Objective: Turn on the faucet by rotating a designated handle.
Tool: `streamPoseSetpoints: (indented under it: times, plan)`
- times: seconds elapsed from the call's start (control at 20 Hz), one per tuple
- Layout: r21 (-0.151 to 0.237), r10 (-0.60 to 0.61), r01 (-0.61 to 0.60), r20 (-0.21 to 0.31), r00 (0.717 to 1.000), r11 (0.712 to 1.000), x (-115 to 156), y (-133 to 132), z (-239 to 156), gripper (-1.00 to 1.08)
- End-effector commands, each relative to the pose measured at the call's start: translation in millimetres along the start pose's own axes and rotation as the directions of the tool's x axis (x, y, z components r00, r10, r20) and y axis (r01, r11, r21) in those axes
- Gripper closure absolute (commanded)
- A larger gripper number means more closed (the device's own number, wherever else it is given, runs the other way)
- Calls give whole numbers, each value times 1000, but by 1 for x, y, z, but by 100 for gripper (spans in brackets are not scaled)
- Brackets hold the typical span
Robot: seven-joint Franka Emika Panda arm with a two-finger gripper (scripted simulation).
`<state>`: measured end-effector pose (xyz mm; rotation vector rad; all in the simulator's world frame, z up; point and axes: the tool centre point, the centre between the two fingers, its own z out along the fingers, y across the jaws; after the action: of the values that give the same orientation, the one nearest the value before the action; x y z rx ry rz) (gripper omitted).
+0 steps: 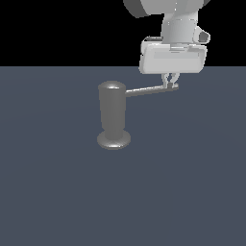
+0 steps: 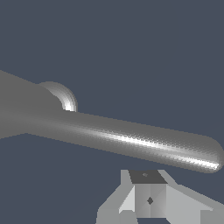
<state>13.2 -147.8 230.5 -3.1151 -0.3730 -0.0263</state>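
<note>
The gripper (image 1: 170,79) hangs over the handle's (image 1: 150,90) tip at the faucet's (image 1: 113,115) three o'clock, fingers nearly together, grip unclear.

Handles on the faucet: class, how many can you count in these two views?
1. The handle juts from the faucet top toward the exterior view's right, under the tool. Another behind the body could be hidden.

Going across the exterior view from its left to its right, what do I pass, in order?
Faucet → handle jutting toward the exterior view's right → hand at the handle's far tip. All of it stands on the dark floor.
</note>
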Motion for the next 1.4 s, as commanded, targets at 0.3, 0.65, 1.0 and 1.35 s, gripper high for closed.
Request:
streamPoseSetpoints:
  times: [0.3,0.65,1.0,1.35]
  plan:
    - [0,3,-3,-1,1000,1000,13,12,0,108]
    - [0,7,-7,1,1000,1000,35,10,1,108]
    - [-1,12,-12,4,1000,1000,56,9,3,108]
    - [-1,15,-15,6,1000,1000,77,9,5,108]
